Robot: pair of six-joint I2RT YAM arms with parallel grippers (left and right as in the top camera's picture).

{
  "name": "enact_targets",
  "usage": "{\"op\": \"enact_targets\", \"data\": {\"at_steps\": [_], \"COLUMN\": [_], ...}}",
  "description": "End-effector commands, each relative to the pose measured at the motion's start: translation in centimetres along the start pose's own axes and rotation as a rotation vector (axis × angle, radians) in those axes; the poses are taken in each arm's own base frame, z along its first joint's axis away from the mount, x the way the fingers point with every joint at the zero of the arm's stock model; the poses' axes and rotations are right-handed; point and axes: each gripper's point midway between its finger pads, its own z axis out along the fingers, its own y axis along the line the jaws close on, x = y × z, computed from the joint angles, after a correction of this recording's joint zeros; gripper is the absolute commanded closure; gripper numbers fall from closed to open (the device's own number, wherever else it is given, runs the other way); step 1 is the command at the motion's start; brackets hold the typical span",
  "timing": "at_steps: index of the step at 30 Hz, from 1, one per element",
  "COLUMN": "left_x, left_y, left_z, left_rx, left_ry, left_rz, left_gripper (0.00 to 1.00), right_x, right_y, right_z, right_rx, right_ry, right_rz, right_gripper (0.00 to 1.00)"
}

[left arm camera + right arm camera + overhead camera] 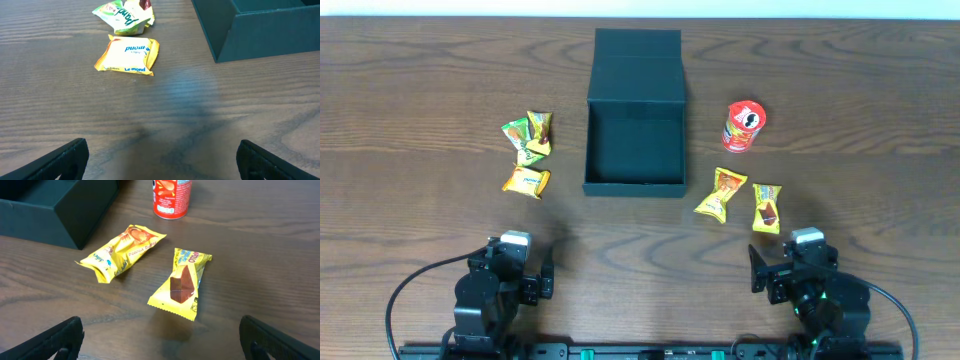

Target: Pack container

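The dark container (634,183) sits open at the table's middle back, its flap lid (637,48) laid flat behind it. Left of it lie three snack packets: green (518,139), yellow-red (539,128) and an orange-yellow one (526,180), the last also in the left wrist view (128,55). Right of it lie two yellow packets (720,194) (766,208), both in the right wrist view (122,251) (182,283). My left gripper (161,162) stands open near the front left, nothing between its fingers. My right gripper (162,342) stands open near the front right, just short of the packets.
A small red can (744,126) stands upright to the right of the container, also in the right wrist view (170,197). A corner of the container (260,30) shows at the left wrist view's upper right. Cables trail from both grippers' wrists out to the sides and down to the front edge.
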Motion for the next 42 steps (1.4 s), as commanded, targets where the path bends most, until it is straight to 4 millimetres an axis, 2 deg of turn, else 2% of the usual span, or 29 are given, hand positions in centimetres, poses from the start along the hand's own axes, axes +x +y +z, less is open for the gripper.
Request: {"op": "enact_targets", "data": {"at_steps": [1, 34, 38, 40, 42], "left_x": [0.1, 0.1, 0.1, 0.1, 0.1], "left_y": [-0.3, -0.3, -0.3, -0.3, -0.3], "left_z": [0.0, 0.0, 0.0, 0.0, 0.0], "left_rx": [0.016, 0.016, 0.016, 0.016, 0.016], "left_ry": [-0.001, -0.001, -0.001, -0.001, -0.001], "left_rz": [0.008, 0.008, 0.008, 0.008, 0.008], "left_gripper": [0.05, 0.05, 0.05, 0.05, 0.05], "right_x": [0.3, 0.2, -1.2, -2.1, -2.0], "right_y": [0.0, 0.0, 1.8, 2.7, 3.9], "right_z": [0.1, 0.1, 0.0, -0.2, -0.5], "right_rx": [0.000, -0.006, -0.115, -0.181, -0.259], "right_ry": [0.003, -0.002, -0.047, -0.059, -0.008], "right_rz": [-0.001, 0.002, 0.187, 0.423, 0.688], "right_gripper": [0.01, 0.01, 0.01, 0.01, 0.01]}}
